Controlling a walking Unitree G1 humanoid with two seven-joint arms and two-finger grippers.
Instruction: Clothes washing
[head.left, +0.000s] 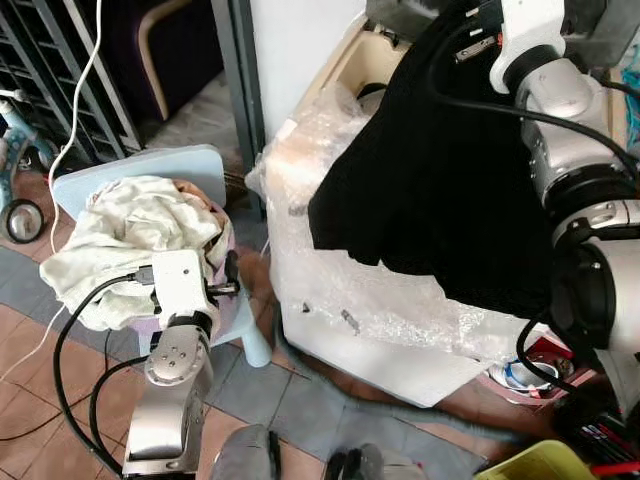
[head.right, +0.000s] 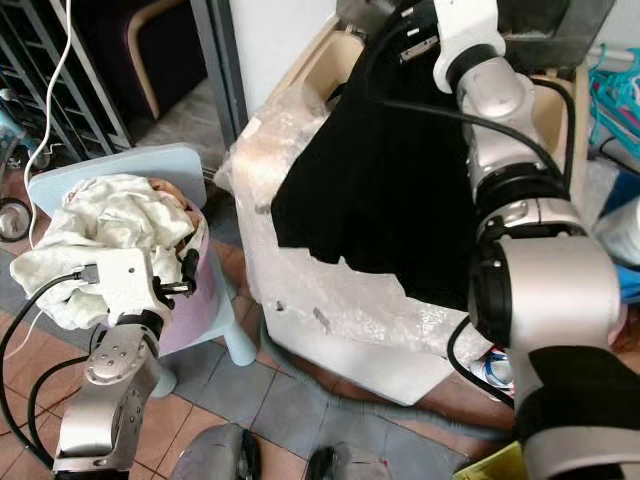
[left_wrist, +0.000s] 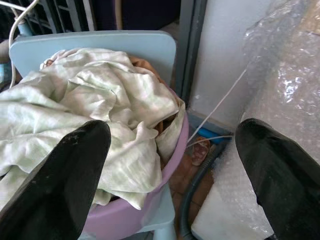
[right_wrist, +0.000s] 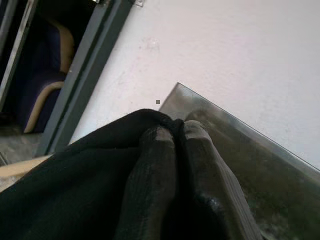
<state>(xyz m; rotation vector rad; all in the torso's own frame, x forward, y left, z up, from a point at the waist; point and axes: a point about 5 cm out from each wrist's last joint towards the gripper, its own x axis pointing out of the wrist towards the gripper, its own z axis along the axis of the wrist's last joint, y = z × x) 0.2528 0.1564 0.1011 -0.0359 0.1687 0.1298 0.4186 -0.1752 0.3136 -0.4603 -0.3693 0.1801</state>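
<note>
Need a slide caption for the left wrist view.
Open left gripper hovers beside pale laundry heaped in a purple basin.

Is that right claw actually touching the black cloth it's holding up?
Touching. In the right wrist view the right gripper has its two fingers pressed shut with the black cloth pinched and bunched between them; the head views show the cloth hanging from it over the washing machine.

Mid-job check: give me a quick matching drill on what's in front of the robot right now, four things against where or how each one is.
Things:
1. black garment
2. pale green cloth
3. left gripper
4. washing machine

States:
A. wrapped in bubble plastic
B. open, near the basin
C. heaped in the purple basin on the blue chair
D. pinched in the right gripper, hanging over the machine

Pairs: 1-D, 2-C, 3-B, 4-A
</note>
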